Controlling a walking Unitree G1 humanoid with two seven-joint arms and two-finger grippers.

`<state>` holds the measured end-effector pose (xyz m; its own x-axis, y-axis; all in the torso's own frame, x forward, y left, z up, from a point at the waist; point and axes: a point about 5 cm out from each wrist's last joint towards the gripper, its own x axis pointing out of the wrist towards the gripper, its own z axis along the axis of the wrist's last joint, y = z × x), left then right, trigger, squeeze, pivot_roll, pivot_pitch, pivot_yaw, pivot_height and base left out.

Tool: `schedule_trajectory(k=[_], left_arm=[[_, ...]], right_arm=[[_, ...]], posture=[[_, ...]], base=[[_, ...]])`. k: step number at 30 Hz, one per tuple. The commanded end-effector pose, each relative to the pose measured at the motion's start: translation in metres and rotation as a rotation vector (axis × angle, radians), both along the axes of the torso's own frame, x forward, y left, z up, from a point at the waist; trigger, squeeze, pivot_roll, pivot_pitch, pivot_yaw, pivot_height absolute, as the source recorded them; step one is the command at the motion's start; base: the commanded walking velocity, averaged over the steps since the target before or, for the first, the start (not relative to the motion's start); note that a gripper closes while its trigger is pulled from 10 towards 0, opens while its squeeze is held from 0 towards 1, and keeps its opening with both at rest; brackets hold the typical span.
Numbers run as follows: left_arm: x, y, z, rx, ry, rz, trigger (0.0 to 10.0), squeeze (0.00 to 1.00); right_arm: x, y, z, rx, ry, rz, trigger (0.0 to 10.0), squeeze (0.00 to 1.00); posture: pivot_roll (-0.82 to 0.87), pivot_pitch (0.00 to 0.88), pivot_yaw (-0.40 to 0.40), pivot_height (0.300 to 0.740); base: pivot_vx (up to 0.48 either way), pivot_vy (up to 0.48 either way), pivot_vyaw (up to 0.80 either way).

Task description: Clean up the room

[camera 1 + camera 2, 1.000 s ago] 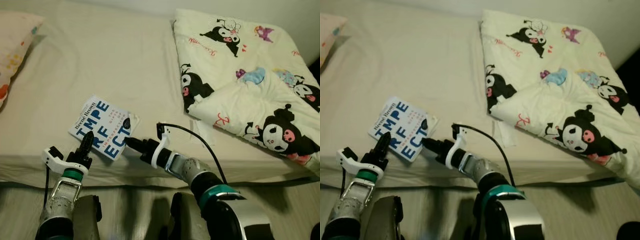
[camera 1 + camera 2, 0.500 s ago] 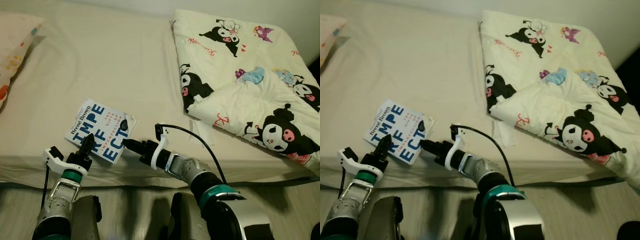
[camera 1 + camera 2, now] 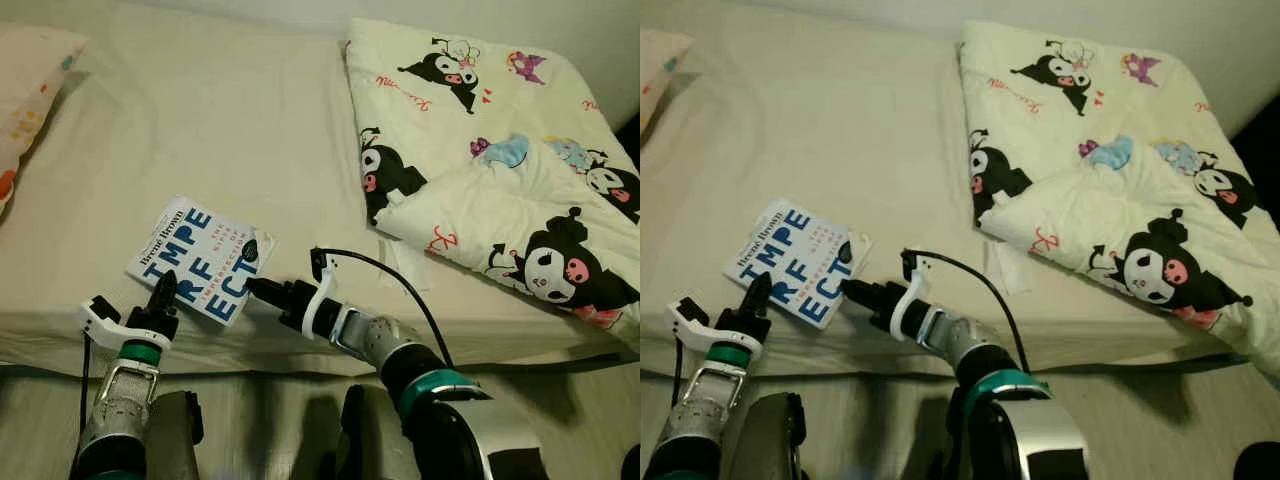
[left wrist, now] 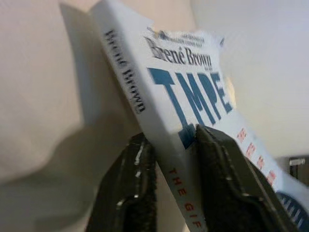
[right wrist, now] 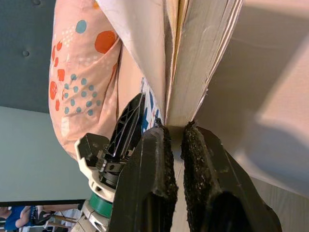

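Left eye view: a white book (image 3: 200, 264) with big blue letters, held just above the front edge of the bed (image 3: 200, 130). Left gripper (image 3: 163, 292) pinching the book's near left corner. Right gripper (image 3: 256, 287) at the book's near right edge. Two grips, one at each side, holding the book up. Cream sheet on the bed, a spotted pillow (image 3: 25, 90) far off at the left, a folded cartoon blanket (image 3: 490, 170) well apart on the right. Pale floor (image 3: 250, 420) below the bed edge.

Right eye view: same scene, book (image 3: 795, 262) held up off the sheet, between the two grippers.

Left wrist view: two black fingers (image 4: 130, 193), one on each side of the book's spine corner, closed on it. Cover on one side, sheet behind.

Right wrist view: two black fingers (image 5: 154, 179) nearly together, nipping the lower pages at the book's edge, so only part of the book seems caught. Spotted pillow and the left gripper past the book. Dark wall and a lighter wall behind.
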<state>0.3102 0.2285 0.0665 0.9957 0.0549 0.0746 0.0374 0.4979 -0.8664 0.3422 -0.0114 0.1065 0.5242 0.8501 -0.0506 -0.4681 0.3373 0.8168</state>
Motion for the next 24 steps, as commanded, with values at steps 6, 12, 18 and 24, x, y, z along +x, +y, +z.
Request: schedule_trajectory(k=[6, 12, 18, 24], left_arm=[[-0.003, 0.003, 0.001, -0.004, -0.009, 0.048, 0.0, 0.00], [0.002, 0.008, 0.017, 0.026, -0.068, 0.093, 0.0, 0.00], [0.006, 0.018, 0.034, 0.004, -0.123, 0.160, 0.0, 0.00], [0.004, 0.026, 0.042, 0.001, -0.153, 0.214, 0.0, 0.00]], right_arm=[[-0.012, 0.032, 0.003, 0.052, 0.003, 0.063, 0.0, 0.00], [-0.011, 0.031, 0.003, 0.034, -0.019, 0.050, 0.0, 0.00], [-0.008, 0.029, 0.003, 0.001, -0.038, 0.006, 10.0, 1.00], [-0.001, 0.014, -0.002, -0.066, -0.063, -0.088, 10.0, 0.00]], posture=[[0.13, 0.127, -0.105, 0.566], [0.13, 0.108, -0.100, 0.566], [0.14, 0.093, -0.093, 0.566], [0.13, 0.076, -0.089, 0.566]], base=[[0.000, 0.000, 0.00], [0.000, 0.000, 0.00], [0.000, 0.000, 0.00], [0.000, 0.000, 0.00]])
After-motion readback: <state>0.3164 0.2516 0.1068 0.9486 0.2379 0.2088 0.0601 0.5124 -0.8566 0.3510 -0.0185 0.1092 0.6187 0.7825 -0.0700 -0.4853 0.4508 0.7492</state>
